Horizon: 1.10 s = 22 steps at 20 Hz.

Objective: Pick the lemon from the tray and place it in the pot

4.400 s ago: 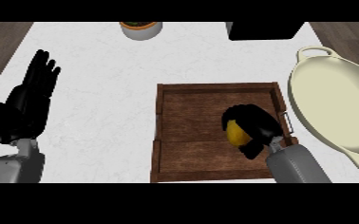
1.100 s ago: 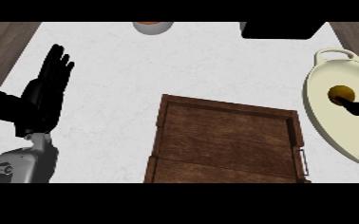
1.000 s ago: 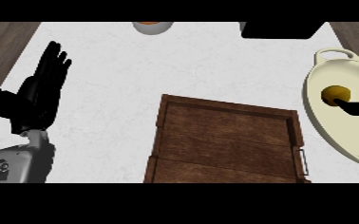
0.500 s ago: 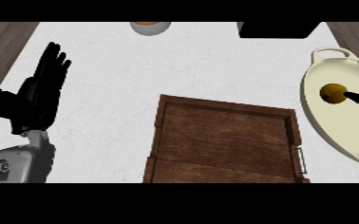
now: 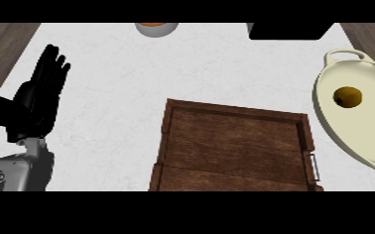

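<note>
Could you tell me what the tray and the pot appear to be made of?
The tray looks like dark brown wood with a matte finish: plank lines and grain show. The pot looks like cream enamel or ceramic, smooth and evenly coloured; which of the two cannot be told.

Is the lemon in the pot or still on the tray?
In the pot: the lemon lies alone on the cream floor of the pot, and the wooden tray beside it holds nothing.

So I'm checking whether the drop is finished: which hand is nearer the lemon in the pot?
Only the left hand shows, open at the view's left edge, far across the tray from the lemon in the pot. The right hand is out of view.
</note>
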Each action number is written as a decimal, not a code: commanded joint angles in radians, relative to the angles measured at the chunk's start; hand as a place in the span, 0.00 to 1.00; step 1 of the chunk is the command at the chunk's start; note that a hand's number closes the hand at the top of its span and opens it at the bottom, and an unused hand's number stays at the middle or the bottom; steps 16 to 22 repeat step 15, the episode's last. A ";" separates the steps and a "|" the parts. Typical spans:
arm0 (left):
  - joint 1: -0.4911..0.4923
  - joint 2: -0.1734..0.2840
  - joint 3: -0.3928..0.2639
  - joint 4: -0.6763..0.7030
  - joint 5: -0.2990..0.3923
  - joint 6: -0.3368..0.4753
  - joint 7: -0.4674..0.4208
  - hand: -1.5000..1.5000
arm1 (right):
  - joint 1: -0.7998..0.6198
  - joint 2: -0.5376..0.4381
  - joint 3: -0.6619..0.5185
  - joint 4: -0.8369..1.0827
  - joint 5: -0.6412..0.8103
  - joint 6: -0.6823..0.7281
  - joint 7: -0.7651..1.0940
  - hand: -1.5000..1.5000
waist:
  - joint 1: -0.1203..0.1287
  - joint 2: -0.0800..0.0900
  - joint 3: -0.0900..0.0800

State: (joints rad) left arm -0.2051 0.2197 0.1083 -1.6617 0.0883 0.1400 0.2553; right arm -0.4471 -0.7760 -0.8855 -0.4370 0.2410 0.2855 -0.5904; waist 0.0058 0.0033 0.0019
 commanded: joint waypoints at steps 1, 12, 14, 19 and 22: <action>0.024 -0.036 -0.039 0.012 -0.022 -0.004 -0.019 0.50 | 0.028 -0.079 -0.002 0.078 -0.037 0.078 -0.042 0.00 | 0.002 0.001 0.000; -0.022 -0.029 -0.018 0.022 -0.029 0.000 -0.018 0.50 | 0.125 -0.168 0.027 0.203 -0.027 0.145 -0.205 0.00 | 0.010 0.005 0.004; 0.017 -0.017 -0.001 -0.006 -0.008 -0.016 -0.006 0.50 | 0.155 -0.211 0.022 0.219 -0.037 0.188 -0.199 0.00 | 0.010 0.004 0.004; 0.017 -0.006 0.023 -0.003 0.005 -0.021 0.000 0.50 | 0.104 -0.202 0.034 0.209 -0.046 0.169 -0.158 0.00 | 0.010 0.002 0.002; 0.017 -0.006 0.023 -0.003 0.005 -0.021 0.000 0.50 | 0.104 -0.202 0.034 0.209 -0.046 0.169 -0.158 0.00 | 0.010 0.002 0.002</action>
